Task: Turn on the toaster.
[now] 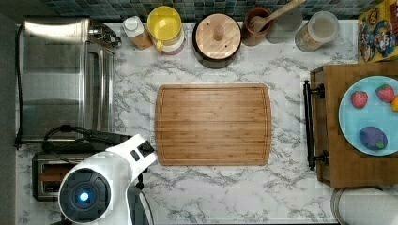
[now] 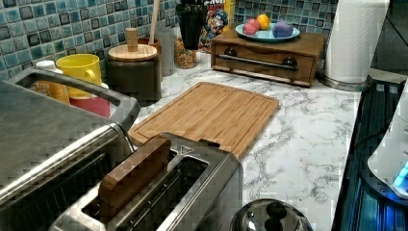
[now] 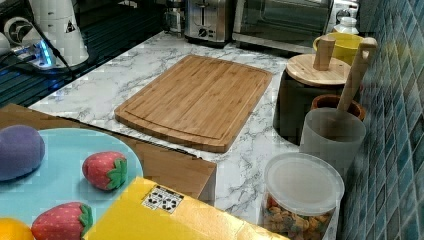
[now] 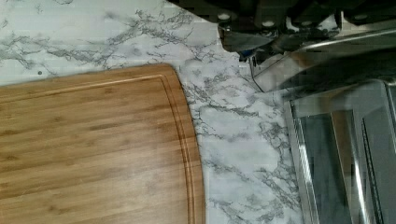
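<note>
The toaster (image 2: 192, 187) is a small brushed-steel box in the left view's foreground, with a brown wooden slice (image 2: 134, 173) standing in one slot. In the top view the toaster (image 1: 44, 176) sits at the lower left, its right end covered by my white arm (image 1: 101, 185). Its end face with the lever slot and a round knob shows far back in the right view on the toaster (image 3: 202, 20). My gripper (image 4: 268, 21) is dark hardware hanging above marble beside the toaster oven's glass door (image 4: 336, 154), near the cutting board's corner.
A large steel toaster oven (image 1: 61, 79) stands behind the toaster. A bamboo cutting board (image 1: 213, 124) lies mid-counter. Jars, a yellow mug (image 1: 164, 26) and a utensil pot line the back wall. A wooden box (image 1: 333, 140) with a blue plate of toy fruit stands on the top view's right.
</note>
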### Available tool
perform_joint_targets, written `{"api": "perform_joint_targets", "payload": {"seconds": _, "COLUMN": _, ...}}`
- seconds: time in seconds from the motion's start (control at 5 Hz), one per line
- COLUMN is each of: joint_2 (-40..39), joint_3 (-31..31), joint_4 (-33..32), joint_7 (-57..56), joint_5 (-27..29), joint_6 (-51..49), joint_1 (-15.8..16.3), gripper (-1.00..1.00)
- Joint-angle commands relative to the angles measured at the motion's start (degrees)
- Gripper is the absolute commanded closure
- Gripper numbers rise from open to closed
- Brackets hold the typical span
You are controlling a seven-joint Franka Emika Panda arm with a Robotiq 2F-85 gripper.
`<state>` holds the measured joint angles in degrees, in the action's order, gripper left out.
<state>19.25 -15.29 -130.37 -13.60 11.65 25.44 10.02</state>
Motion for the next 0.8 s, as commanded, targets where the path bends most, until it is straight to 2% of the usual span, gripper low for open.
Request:
{"api": "perform_joint_targets", "payload": {"seconds": 0.2, "joint_2": 0.2, "joint_3": -0.7, "joint_4": -3.8, "joint_7": -8.4, "joint_5": 2.0, "joint_6": -1.9, "joint_1": 3.6, "gripper": 1.00}}
{"api": "perform_joint_targets", "payload": {"seconds": 0.8, "joint_2": 1.3, "joint_3": -3.0, "joint_4": -7.2, "joint_7": -10.5, "joint_5": 4.2, "joint_6": 2.9, "joint_1": 8.2, "gripper": 1.00}}
